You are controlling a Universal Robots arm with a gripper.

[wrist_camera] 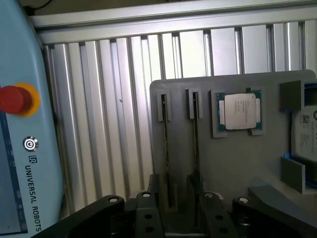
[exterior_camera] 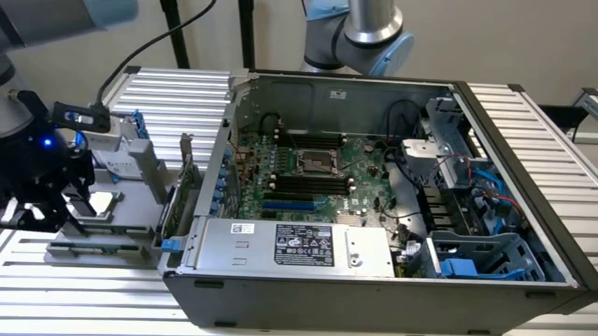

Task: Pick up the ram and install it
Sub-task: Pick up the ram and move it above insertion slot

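Two ram sticks stand on edge in slots of the grey holder (wrist_camera: pixel 237 168). The nearer ram (wrist_camera: pixel 166 148) runs in between the black fingertips (wrist_camera: pixel 151 193) of my gripper (wrist_camera: pixel 173 192), which hovers over its end with jaws open, nothing gripped. The other ram (wrist_camera: pixel 194 144) passes behind the second fingertip. In the exterior view my gripper (exterior_camera: pixel 38 206) hangs over the holder (exterior_camera: pixel 103 238) at the exterior view's left, beside the open computer case (exterior_camera: pixel 374 308). The black motherboard slots (exterior_camera: pixel 309 185) lie in the case.
A square silver processor chip (wrist_camera: pixel 240 111) and a silver hard drive with blue rails (wrist_camera: pixel 304 134) share the holder. A light-blue robot part with a red button (wrist_camera: pixel 15 99) stands alongside. The ribbed aluminium table (wrist_camera: pixel 109 109) carries everything. The power supply (exterior_camera: pixel 299 245) fills the case front.
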